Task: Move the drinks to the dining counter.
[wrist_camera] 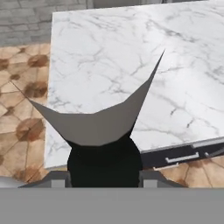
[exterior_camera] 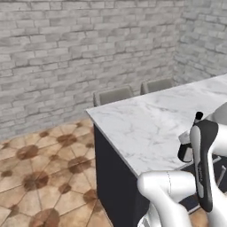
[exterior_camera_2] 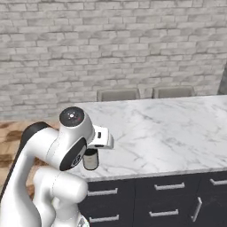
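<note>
White arm's end effector [exterior_camera_2: 91,153] grips black bottle [exterior_camera_2: 91,160] above dining counter [exterior_camera_2: 168,128].

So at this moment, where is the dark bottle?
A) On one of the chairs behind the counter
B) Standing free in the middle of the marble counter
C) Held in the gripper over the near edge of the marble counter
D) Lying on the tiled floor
C: the right base view shows the dark bottle hanging under the gripper at the near edge of the dining counter, and the hand view shows it between the fingers.
</note>
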